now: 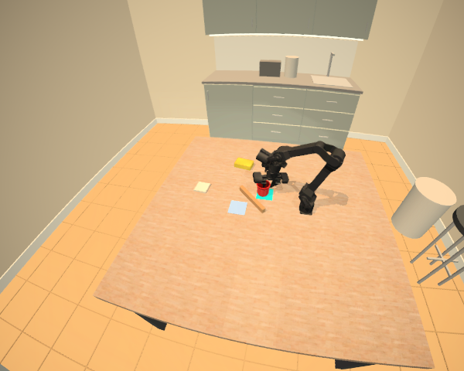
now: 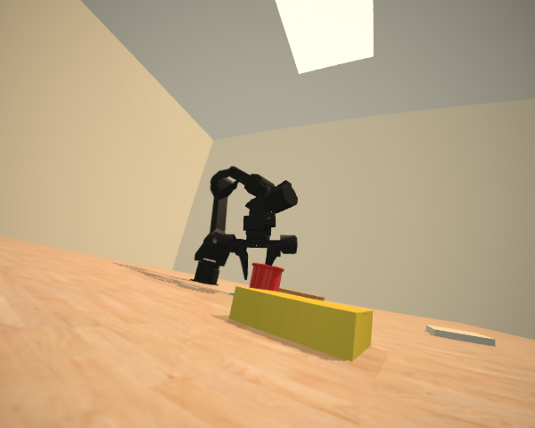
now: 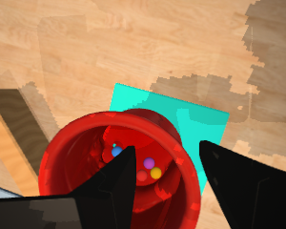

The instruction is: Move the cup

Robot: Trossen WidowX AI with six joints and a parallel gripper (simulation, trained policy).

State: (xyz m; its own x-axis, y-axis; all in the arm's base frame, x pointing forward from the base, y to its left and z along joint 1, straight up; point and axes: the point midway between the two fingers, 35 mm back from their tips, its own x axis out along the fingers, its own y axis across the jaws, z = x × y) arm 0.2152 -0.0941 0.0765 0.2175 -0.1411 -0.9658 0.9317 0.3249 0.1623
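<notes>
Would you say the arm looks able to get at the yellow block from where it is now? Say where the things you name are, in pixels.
Probably yes: the pincer (image 1: 269,184) (image 2: 258,271) (image 3: 167,150) stands open and nothing tall shows between it and the yellow block (image 1: 243,163) (image 2: 295,317), though one finger sits inside the red cup (image 1: 263,188) (image 2: 266,277) (image 3: 52,162) and should lift out first.

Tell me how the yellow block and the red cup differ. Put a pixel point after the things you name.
The yellow block (image 1: 243,163) (image 2: 300,320) is a solid, closed box shape; the red cup (image 1: 263,190) (image 2: 265,277) (image 3: 48,176) is round and open-topped. The yellow block lies directly on the wooden table top, while the red cup stands over the turquoise pad (image 1: 269,196) (image 3: 205,126) and has marbles (image 3: 149,163) inside. Neither is clamped between the fingers.
</notes>
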